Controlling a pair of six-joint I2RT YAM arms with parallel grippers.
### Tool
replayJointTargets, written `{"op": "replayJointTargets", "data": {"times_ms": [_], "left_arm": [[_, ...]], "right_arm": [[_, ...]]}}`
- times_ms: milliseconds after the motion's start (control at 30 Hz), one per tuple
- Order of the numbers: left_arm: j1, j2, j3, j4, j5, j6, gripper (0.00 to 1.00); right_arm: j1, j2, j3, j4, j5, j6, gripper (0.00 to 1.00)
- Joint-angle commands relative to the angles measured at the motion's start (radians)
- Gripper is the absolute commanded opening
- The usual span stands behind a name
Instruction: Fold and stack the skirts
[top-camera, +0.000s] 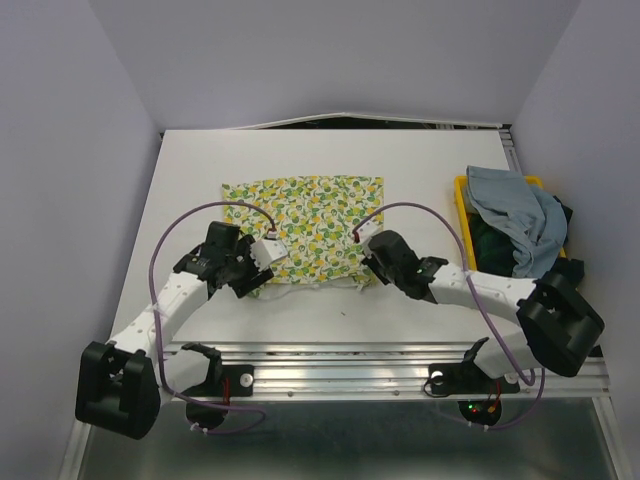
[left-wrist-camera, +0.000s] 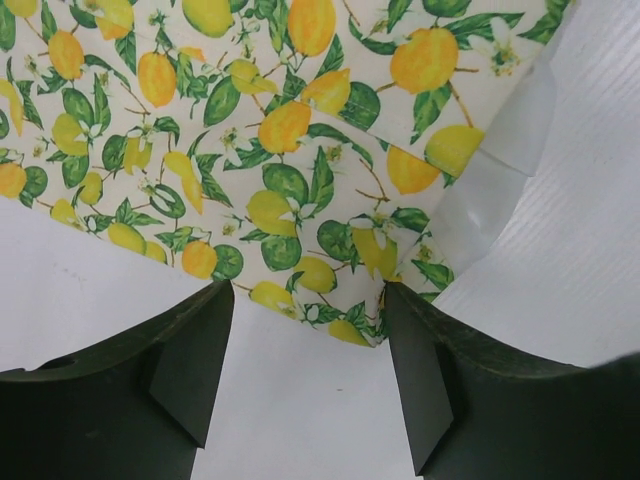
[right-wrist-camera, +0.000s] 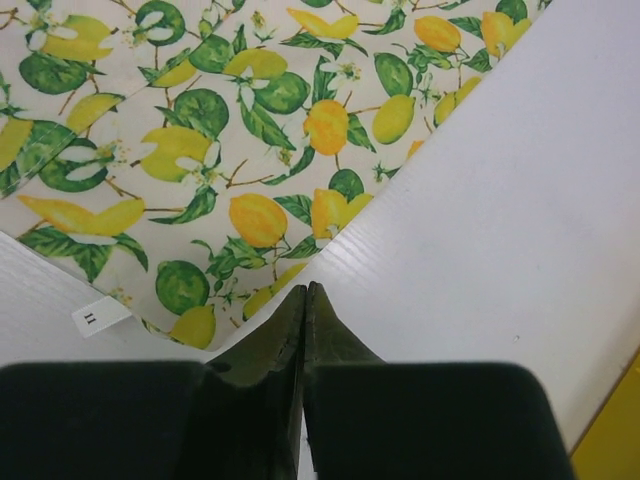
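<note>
The lemon-print skirt (top-camera: 300, 225) lies spread flat in the middle of the table. My left gripper (top-camera: 262, 272) is open at its near left corner; in the left wrist view the fingers (left-wrist-camera: 200, 360) straddle that corner of the skirt (left-wrist-camera: 280, 130), with bare table between them. My right gripper (top-camera: 366, 252) is at the near right hem, its tips (right-wrist-camera: 305, 288) pressed together right on the skirt's edge (right-wrist-camera: 200, 130). The light blue-grey skirt (top-camera: 515, 210) is heaped in the yellow tray over a dark cloth (top-camera: 492, 248).
The yellow tray (top-camera: 460, 195) stands at the right edge of the table, and its corner shows in the right wrist view (right-wrist-camera: 615, 440). A small white tag (right-wrist-camera: 100, 315) sticks out from the lemon skirt's hem. Grey walls close in the table on three sides.
</note>
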Motion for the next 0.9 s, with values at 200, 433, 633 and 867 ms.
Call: {"op": "replayJointTargets", "data": {"times_ms": [200, 433, 633, 867], "left_arm": [[-0.019, -0.05, -0.003, -0.203, 0.031, 0.173, 0.74], [-0.016, -0.137, 0.006, -0.289, 0.037, 0.326, 0.74], [0.014, -0.174, -0.032, -0.271, 0.029, 0.496, 0.74], [0.014, -0.079, -0.024, -0.255, 0.069, 0.425, 0.73]], "right_arm": [[-0.001, -0.101, 0.014, -0.132, -0.253, -0.1, 0.61], [-0.001, -0.103, -0.063, -0.082, -0.23, -0.386, 0.61], [-0.05, -0.067, -0.094, 0.006, -0.256, -0.539, 0.61], [-0.05, -0.061, 0.029, -0.183, -0.435, -0.397, 0.61]]}}
